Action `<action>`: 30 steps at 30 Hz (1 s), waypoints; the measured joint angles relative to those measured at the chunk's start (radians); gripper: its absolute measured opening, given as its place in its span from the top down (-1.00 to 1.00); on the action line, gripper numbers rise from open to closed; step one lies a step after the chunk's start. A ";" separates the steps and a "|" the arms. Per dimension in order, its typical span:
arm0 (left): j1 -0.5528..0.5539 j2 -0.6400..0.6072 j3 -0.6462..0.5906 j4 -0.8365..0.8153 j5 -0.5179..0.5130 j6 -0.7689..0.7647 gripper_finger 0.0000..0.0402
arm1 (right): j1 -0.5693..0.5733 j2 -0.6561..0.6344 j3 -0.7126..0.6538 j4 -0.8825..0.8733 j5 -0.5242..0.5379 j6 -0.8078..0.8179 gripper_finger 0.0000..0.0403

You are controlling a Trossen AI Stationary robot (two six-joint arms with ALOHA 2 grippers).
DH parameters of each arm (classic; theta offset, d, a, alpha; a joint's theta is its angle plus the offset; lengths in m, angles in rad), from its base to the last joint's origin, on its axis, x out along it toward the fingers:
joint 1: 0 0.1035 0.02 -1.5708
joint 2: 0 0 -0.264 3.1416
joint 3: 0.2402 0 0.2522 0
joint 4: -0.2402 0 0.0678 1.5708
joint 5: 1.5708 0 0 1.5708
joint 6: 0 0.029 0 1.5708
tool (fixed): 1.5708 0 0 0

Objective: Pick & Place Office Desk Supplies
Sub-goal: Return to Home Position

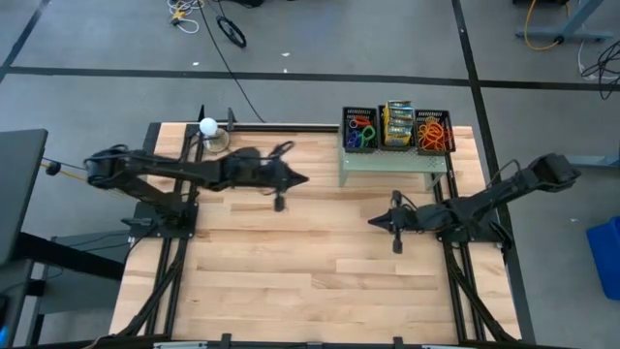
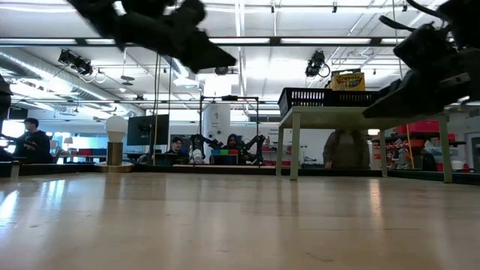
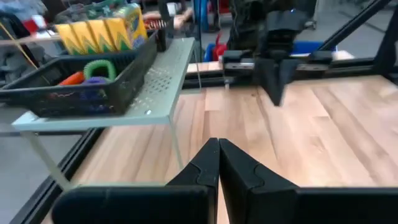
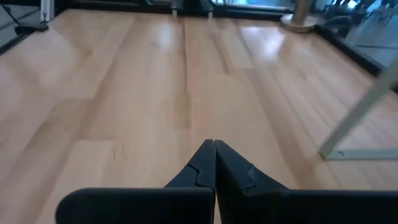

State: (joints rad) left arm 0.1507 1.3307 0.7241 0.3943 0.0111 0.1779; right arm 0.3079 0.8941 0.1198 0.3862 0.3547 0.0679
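1. Black baskets (image 1: 345, 128) on the pale green stand (image 1: 387, 163) hold the scissors (image 1: 360, 132), crayon boxes (image 1: 398, 124) and rubber bands (image 1: 435, 131).
2. Left gripper (image 1: 300, 178), pinched shut and empty, hangs near the stand — a wide swing home could clip it.
3. Right gripper (image 1: 373, 222) — also shut, empty — waits clear.

A perforated stand (image 1: 392, 163) sits at the far right of the bench (image 1: 310, 262). On it, crayon boxes (image 1: 397, 124) stand between a left basket (image 1: 345, 130) holding scissors (image 1: 360, 134) and a right basket (image 1: 451, 131) holding rubber bands (image 1: 434, 132). A bulb-shaped lamp on a round base (image 1: 208, 126) sits at the far left, well apart.
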 joint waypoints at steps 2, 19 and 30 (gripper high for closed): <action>0.000 -0.051 -0.072 0.057 0.000 -0.009 0.94 | -0.008 -0.053 -0.026 -0.002 0.000 -0.014 1.00; 0.034 -0.416 -0.479 0.225 0.171 -0.127 0.94 | -0.132 -0.448 -0.111 -0.145 -0.188 -0.098 1.00; 0.034 -0.785 -0.677 0.238 0.173 -0.167 0.94 | -0.139 -0.710 -0.111 -0.282 -0.187 -0.151 1.00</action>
State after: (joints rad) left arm 0.1848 0.5461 0.0467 0.6319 0.1837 0.0114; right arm 0.1684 0.1843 0.0090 0.1046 0.1677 -0.0831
